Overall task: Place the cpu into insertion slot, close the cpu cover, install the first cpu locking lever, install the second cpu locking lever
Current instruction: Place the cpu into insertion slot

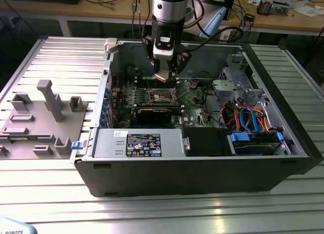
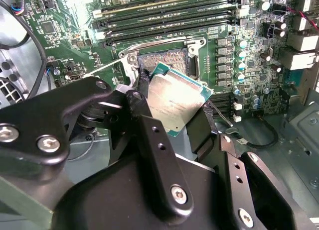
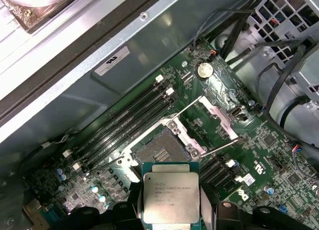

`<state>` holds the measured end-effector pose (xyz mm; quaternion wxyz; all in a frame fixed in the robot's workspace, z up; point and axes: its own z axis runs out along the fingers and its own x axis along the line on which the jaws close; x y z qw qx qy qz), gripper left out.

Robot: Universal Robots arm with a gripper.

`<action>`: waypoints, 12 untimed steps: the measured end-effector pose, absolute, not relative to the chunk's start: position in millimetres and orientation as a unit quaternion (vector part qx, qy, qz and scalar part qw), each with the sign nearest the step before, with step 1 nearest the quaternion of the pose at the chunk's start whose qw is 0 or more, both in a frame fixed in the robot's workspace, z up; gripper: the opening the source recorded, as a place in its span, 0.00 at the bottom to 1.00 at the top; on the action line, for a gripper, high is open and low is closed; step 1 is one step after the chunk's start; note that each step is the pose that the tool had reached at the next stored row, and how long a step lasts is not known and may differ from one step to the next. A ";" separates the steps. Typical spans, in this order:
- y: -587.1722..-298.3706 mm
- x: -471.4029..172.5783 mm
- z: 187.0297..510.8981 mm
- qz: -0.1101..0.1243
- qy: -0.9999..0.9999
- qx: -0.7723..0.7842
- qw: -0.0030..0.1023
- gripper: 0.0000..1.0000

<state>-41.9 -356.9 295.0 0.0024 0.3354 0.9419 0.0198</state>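
Step one in hand: the black two-finger gripper (image 2: 172,103) clamps the small square silvery-topped cpu (image 3: 171,197), poised above the open, silver-rimmed square insertion slot (image 3: 159,153), not touching it. Seating likely demands square alignment before descent.

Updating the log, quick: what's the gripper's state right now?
The gripper is shut on the cpu, holding it near the insertion slot.

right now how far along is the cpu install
Nothing is seated yet. The hand grips the chip clear of the empty socket. The cover stands open and the levers are unlatched, so all four steps remain.
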 end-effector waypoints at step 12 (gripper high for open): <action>-356.9 -41.9 295.0 0.020 0.936 0.351 0.003 0.55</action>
